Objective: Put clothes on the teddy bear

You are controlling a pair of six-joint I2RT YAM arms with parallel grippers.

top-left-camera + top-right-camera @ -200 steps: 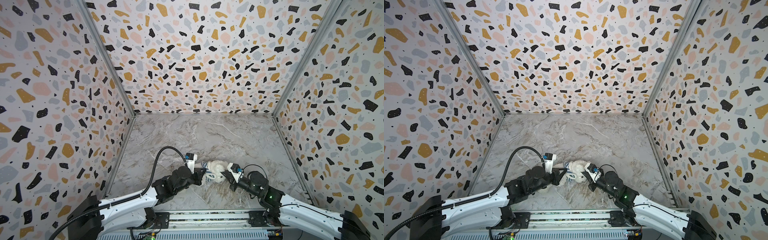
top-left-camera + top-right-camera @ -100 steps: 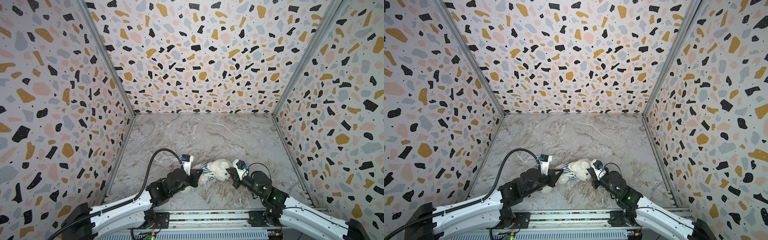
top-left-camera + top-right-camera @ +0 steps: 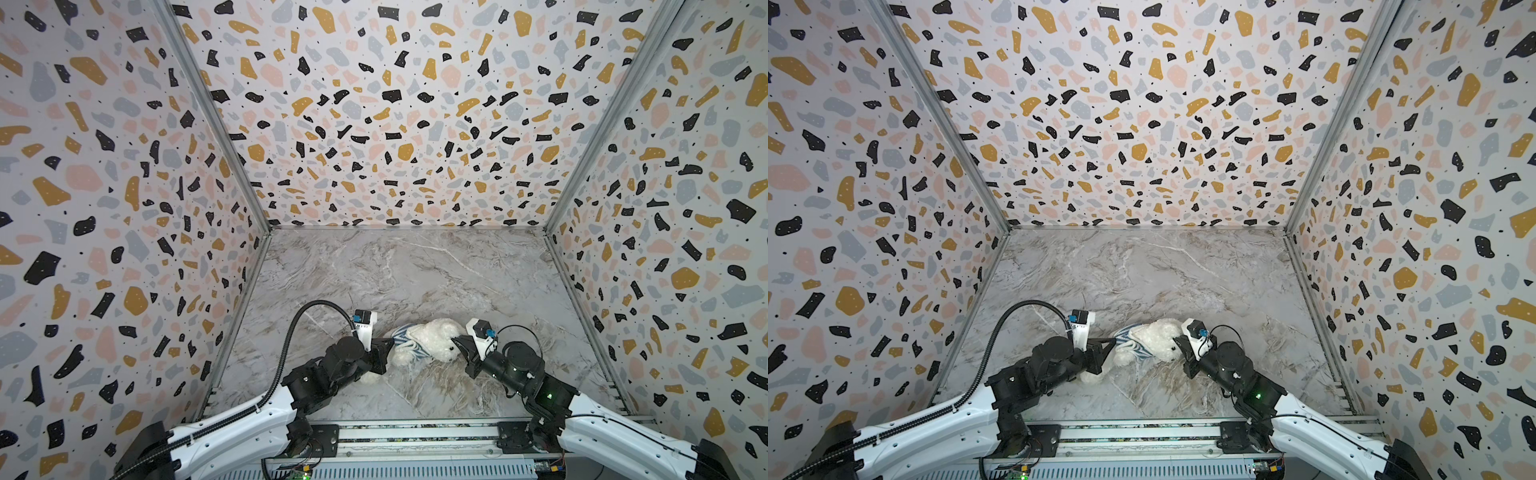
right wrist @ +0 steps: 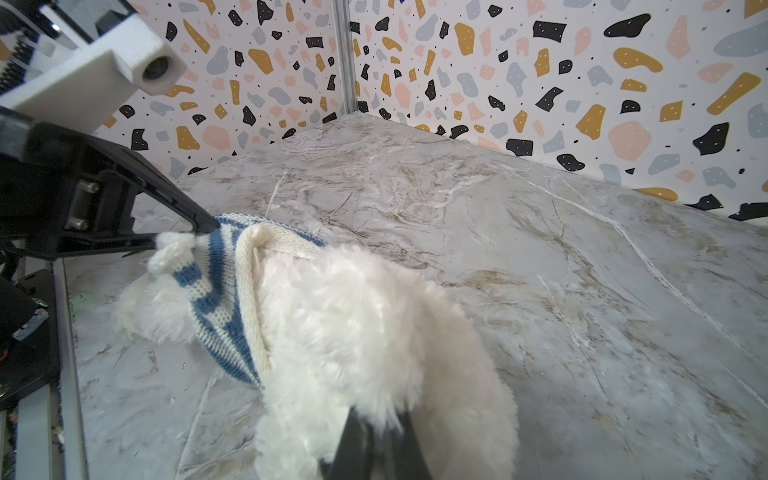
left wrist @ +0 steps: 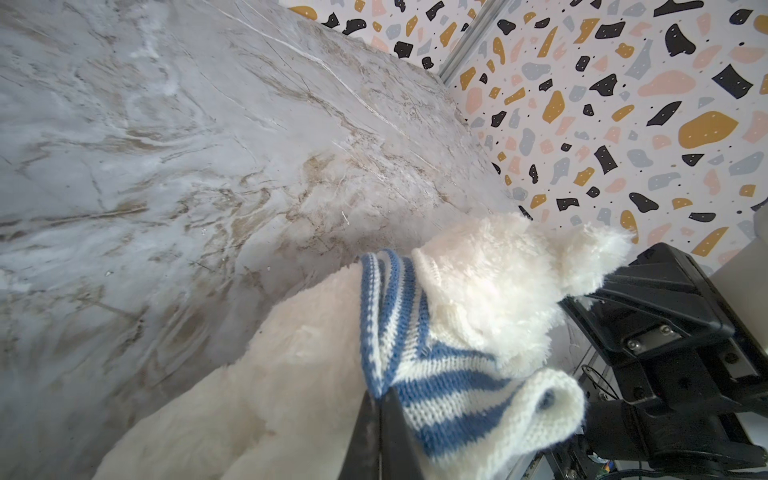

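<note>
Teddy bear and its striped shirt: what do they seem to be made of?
Teddy bear: soft plush, probably a synthetic pile; long fluffy white fibres, matte, with a fuzzy outline. Striped shirt: knitted yarn, whether wool or acrylic I cannot tell; blue and cream rows of visible stitch loops, a rolled cuff, matte.

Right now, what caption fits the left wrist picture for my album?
Left tool pinches the striped shirt bunched around the neck of the teddy bear.

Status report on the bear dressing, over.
Left gripper shut on sweater. Right gripper shut on bear's head. Sweater bunched at neck, body bare. Nothing else on table.
</note>
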